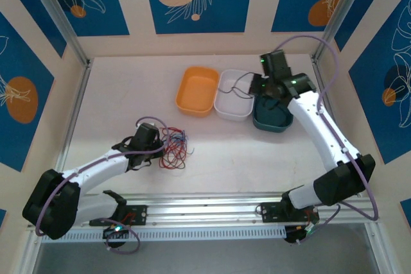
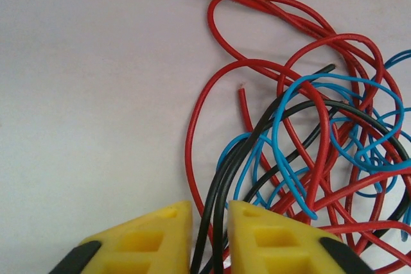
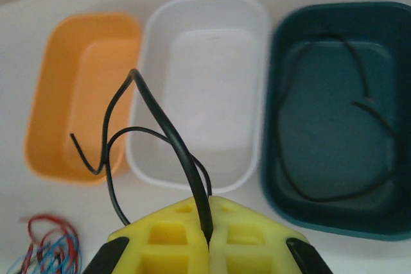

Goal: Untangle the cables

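Observation:
A tangle of red, blue and black cables [image 1: 174,149] lies on the white table in front of the left arm. My left gripper [image 1: 160,144] is at its left edge. In the left wrist view two black strands [image 2: 221,178] run between the yellow fingers and fill the narrow gap of the left gripper [image 2: 210,222], beside red loops [image 2: 191,133] and blue loops [image 2: 282,110]. My right gripper [image 3: 207,235] is shut on a separate black cable [image 3: 168,134], which hangs looped over the white bin [image 3: 257,94]. That gripper [image 1: 257,88] hovers at the bins.
Three bins stand in a row at the back: orange [image 1: 182,91], white [image 1: 225,112] and dark teal [image 1: 273,126]. The teal bin [image 3: 385,24] holds another black cable [image 3: 289,158]. The tangle [image 3: 48,242] shows at the right wrist view's lower left. An aluminium rail runs along the near edge.

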Controlling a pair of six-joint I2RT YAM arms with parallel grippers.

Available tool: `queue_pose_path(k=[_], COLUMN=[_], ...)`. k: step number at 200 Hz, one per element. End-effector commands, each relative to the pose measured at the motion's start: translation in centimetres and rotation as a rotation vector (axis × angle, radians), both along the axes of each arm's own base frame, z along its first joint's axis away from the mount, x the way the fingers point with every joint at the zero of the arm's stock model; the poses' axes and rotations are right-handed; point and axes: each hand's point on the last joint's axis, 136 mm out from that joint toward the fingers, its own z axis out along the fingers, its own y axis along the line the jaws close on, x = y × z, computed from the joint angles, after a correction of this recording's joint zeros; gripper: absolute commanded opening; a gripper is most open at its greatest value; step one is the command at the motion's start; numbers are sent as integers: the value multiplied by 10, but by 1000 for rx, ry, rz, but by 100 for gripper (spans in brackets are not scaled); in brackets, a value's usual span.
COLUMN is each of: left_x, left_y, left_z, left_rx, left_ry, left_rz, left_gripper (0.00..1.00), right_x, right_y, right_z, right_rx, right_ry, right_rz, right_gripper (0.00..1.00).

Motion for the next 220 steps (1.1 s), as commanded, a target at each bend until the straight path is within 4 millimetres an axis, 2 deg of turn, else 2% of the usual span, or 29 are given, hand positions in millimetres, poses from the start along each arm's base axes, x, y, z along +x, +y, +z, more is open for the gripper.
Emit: queue_pose_path(k=[1,35,75,100,135,164,187,220], left_x=[0,0,0,0,-1,-3,-6,-7], left_y=[0,-1,-3,-2,1,5,8,11], left_z=[-3,-2,1,4,7,7,7,10], left_rx=[-22,-33,-40,-40,-36,-28,-22,-15], left_ry=[11,10,7,0,-9,-10,-8,-15], left_rz=[13,13,11,13,21,31,38,50], left_gripper=[28,44,64,71,84,100,100,100], right_x=[-10,-2,6,10,17,24,30,37], right_y=[-26,-65,-109,-126,-136,-141,-142,-125], right_z=[-11,-22,-36,-44,-64,-85,-104,-134], right_rx=[132,210,57,-3,-54,-84,-94,-48], right_ry=[63,69,67,70,108,138,173,225], right_rz=[-105,-223,-353,-400,-429,-444,-446,-384], right_gripper=[0,0,0,0,0,0,0,0])
